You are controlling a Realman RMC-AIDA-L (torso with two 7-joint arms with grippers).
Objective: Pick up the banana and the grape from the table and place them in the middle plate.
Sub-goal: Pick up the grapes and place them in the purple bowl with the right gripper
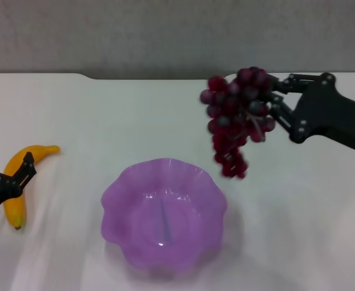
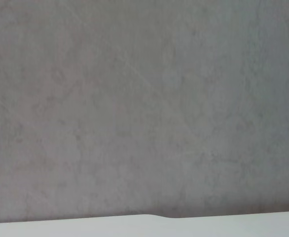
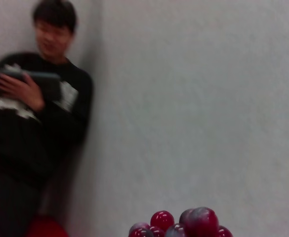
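Note:
A long bunch of dark red-purple grape [image 1: 235, 118] hangs in the air, held at its top by my right gripper [image 1: 269, 104], which is shut on it; the bunch dangles above and just right of the middle plate [image 1: 121, 197], a purple scalloped dish with nothing in it. The tops of a few grapes [image 3: 184, 226] show in the right wrist view. The yellow-orange banana [image 1: 20, 176] lies on the white table [image 1: 298, 230] at the left. My left gripper [image 1: 1, 176] sits at the left edge, over the banana's middle.
The table's notched far edge [image 1: 92, 76] meets a grey wall. In the right wrist view a person in black [image 3: 35, 113] stands by the wall holding a tablet. The left wrist view shows only wall and the table edge [image 2: 154, 217].

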